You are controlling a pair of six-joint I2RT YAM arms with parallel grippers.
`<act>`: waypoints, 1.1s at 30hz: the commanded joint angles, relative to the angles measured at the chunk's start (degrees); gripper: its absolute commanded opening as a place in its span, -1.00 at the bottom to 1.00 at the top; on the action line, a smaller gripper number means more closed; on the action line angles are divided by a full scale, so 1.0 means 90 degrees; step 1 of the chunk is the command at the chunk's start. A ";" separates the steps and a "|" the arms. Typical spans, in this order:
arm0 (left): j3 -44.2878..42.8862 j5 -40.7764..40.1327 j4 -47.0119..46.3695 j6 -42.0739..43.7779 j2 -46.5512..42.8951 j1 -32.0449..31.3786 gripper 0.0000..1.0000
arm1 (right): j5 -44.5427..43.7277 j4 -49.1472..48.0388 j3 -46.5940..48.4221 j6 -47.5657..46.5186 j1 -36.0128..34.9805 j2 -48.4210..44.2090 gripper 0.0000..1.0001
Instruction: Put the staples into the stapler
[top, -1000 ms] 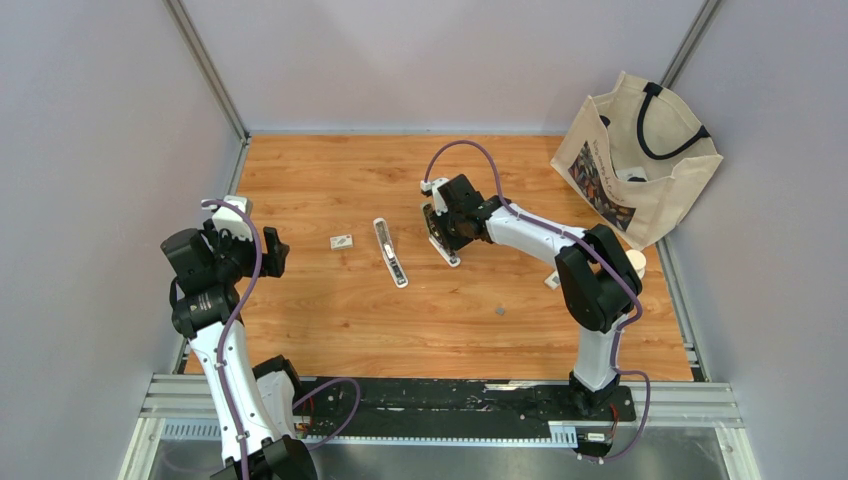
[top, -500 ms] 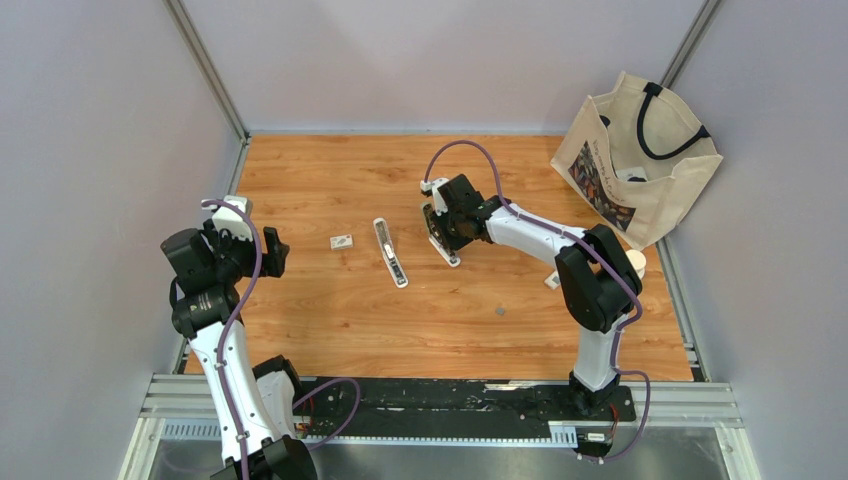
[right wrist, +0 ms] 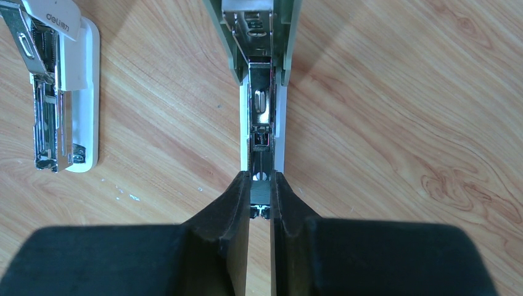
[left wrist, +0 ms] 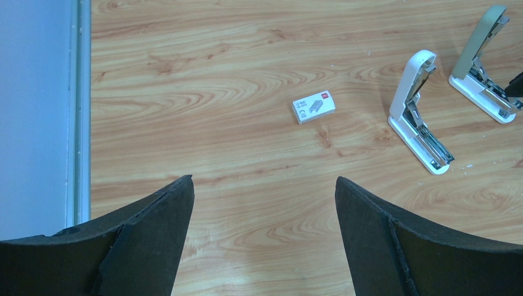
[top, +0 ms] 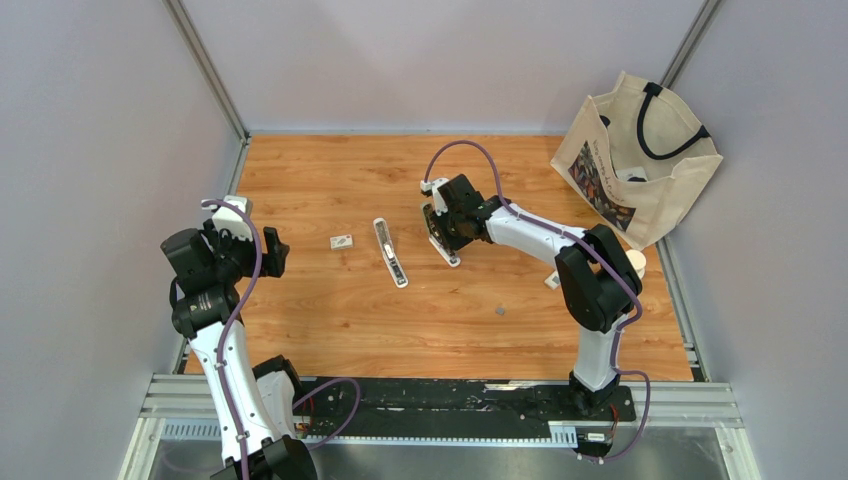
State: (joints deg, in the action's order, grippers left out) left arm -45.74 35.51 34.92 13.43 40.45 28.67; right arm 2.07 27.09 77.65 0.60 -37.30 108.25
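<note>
While the left tool (left wrist: 262,185) gapes wide, the right tool (right wrist: 259,182) pinches the staples (right wrist: 259,197).

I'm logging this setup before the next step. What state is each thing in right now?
Green stapler, lid hinged open, tray exposed.
White stapler, lid hinged open, untouched.
Staples, pinched at the near end of the green stapler's tray.
Right claw, shut on the staples.
Left claw, open, empty.
Staple box, lying flat, looks shut.
Tote bag, standing against the wall.
</note>
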 commanded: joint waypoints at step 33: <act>0.0023 0.0049 -0.0139 0.0139 -0.0070 0.0067 0.85 | 0.0034 -0.0227 0.0044 -0.0340 -0.0153 0.0024 -0.78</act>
State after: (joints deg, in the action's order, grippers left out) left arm -45.74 35.48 34.92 13.43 40.45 28.67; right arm 2.87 27.09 77.65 -1.83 -38.39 108.62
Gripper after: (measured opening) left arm 0.925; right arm 0.156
